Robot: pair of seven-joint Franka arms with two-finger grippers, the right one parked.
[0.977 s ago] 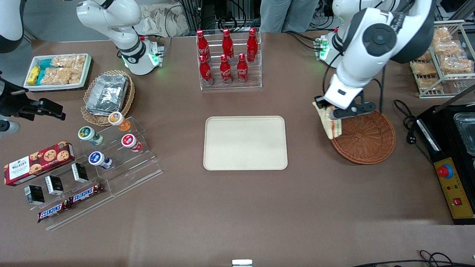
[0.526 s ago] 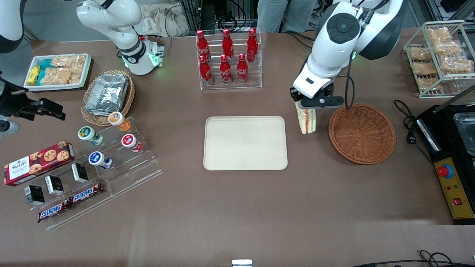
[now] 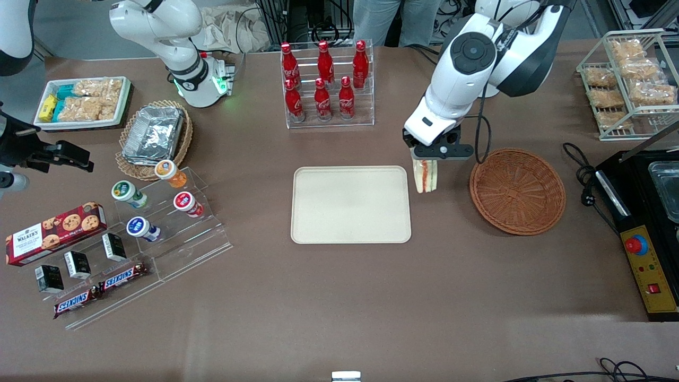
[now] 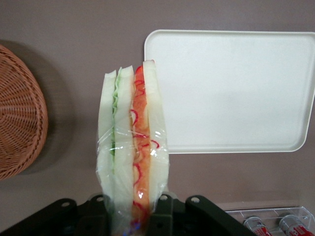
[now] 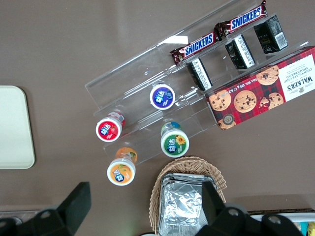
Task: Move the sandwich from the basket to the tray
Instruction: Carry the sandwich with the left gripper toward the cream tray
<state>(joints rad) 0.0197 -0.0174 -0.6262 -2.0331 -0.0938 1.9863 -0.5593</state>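
Table: a brown table (image 3: 339,297) carries everything; its edge nearest the front camera is bare of task items.
Tray: the cream tray (image 3: 350,204) lies flat mid-table with nothing on it, its working-arm-side rim just beside the hanging sandwich.
Basket: the reddish-brown basket (image 3: 517,190) sits toward the working arm's end of the table, holding nothing, well apart from the tray.
Sandwich: the sandwich (image 3: 425,175) hangs in the air between basket and tray, point down, just outside the tray's rim near its corner farthest from the front camera; the wrist view shows the sandwich (image 4: 133,147) upright, its clear wrap creased.
Gripper: the gripper (image 3: 432,155) is clamped on the sandwich's upper end, directly above it, its fingers (image 4: 162,211) pressing the bread faces.
Stage: carrying, by my reading; the sandwich is out of the basket but not yet over the tray.
Risk: the slick wrap and soft bread could slip through the fingers during travel; letting go here would drop it on the table, or tip it onto the rim.
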